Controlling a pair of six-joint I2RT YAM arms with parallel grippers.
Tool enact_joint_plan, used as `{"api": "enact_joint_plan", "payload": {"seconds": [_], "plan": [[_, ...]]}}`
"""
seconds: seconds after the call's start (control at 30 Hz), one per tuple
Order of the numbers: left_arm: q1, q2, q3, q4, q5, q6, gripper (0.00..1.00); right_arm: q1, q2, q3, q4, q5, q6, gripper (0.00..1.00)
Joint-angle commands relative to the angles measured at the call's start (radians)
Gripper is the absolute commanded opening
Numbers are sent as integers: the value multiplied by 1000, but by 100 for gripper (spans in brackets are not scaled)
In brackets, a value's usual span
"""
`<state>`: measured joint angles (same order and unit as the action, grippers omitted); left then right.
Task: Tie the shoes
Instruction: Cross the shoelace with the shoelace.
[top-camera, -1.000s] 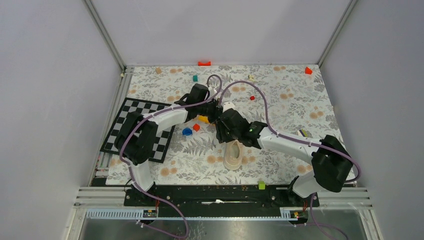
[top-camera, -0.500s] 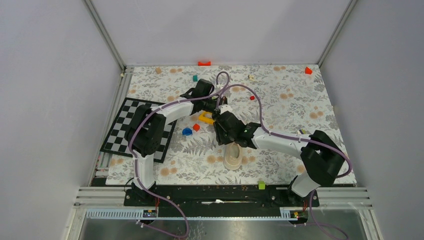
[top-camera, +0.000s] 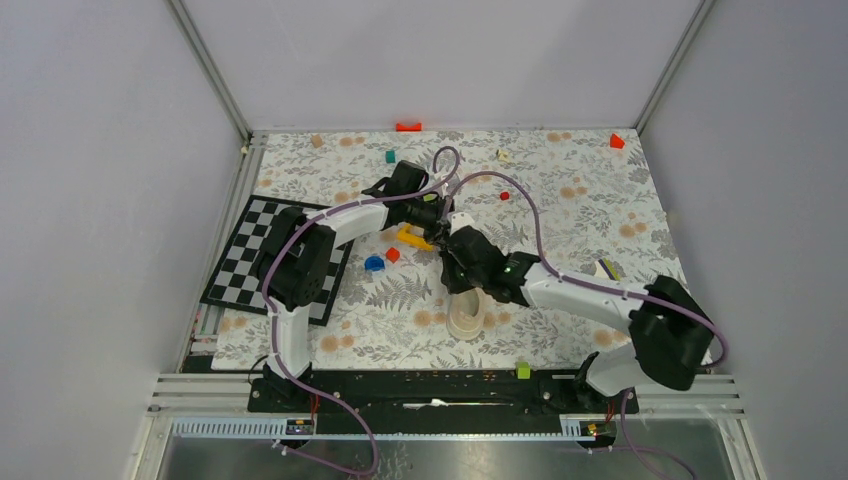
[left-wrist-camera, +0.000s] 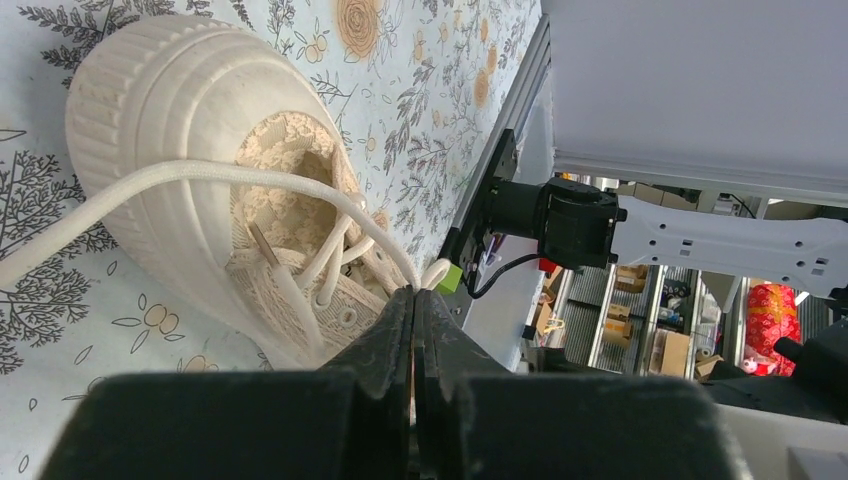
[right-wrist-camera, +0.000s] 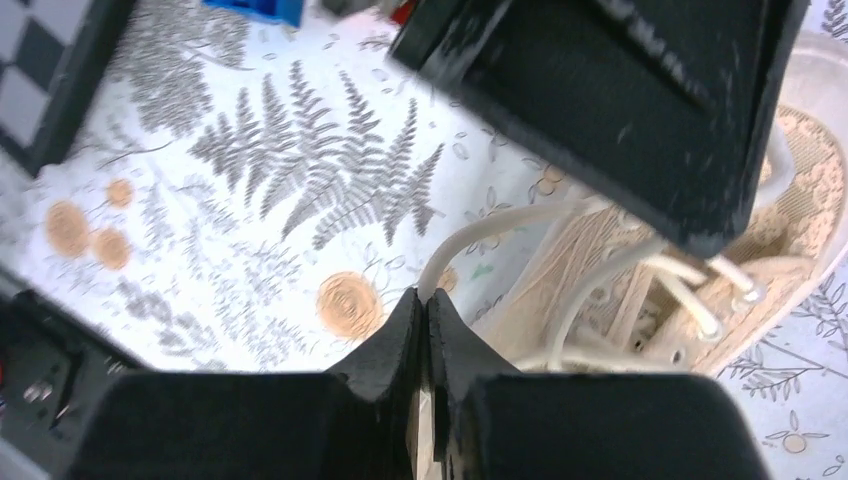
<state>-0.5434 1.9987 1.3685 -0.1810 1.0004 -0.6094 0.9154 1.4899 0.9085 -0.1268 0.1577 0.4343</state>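
Two closed grippers meet over the cream sneaker (top-camera: 465, 318), each pinching a piece of its pale lacing. The sneaker lies on the floral tablecloth (top-camera: 580, 200) near the middle of the table, a little toward the arms' bases, with its ribbed heel turned to the near edge. From above, only the heel half shows, because the right gripper (top-camera: 460, 262) covers the laced part.

In the left wrist view, the left gripper (left-wrist-camera: 413, 293) has its fingers pressed flat together on a lace strand (left-wrist-camera: 200, 170). This strand arcs away from the tips, crosses over the shoe's opening and heel, and runs out at the left edge of the picture. The sneaker (left-wrist-camera: 150, 90) sits just beyond the fingertips, with loose crossings of lace in its eyelets.

In the right wrist view, the right gripper (right-wrist-camera: 425, 300) is likewise shut, and a second strand (right-wrist-camera: 480, 228) rises out of its tips and curves back to the sneaker (right-wrist-camera: 800, 200). A large black body (blurred, too close to make out) fills the top of that view.

On the cloth left of the grippers lie a yellow block (top-camera: 410, 237), a red cube (top-camera: 392, 254) and a blue piece (top-camera: 374, 264). Farther left is a checkered board (top-camera: 265, 250).
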Motion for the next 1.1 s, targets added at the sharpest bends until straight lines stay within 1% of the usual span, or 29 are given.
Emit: {"api": "enact_joint_plan", "payload": {"seconds": [0.0, 0.13, 0.33, 0.57, 0.7, 0.83, 1.07], "plan": [[8, -4, 11, 64, 11, -13, 0, 13, -129, -45, 27, -122, 15, 4], [12, -4, 5, 64, 0, -17, 0, 27, -207, -65, -12, -182, 14, 5], [16, -5, -6, 66, -3, -24, 0, 40, -295, -91, -72, -181, 30, 5], [16, -21, -28, 64, -15, -25, 0, 41, -427, -167, -101, 2, 83, 4], [14, -27, -41, 62, -20, -28, 0, 40, -495, -205, -112, 68, 116, 6], [13, -47, -66, 60, -27, -39, 0, 41, -505, -235, -132, 138, 157, 7], [-13, -138, -137, 45, -45, -19, 0, 33, -482, -219, -122, 230, 188, 8]]}}
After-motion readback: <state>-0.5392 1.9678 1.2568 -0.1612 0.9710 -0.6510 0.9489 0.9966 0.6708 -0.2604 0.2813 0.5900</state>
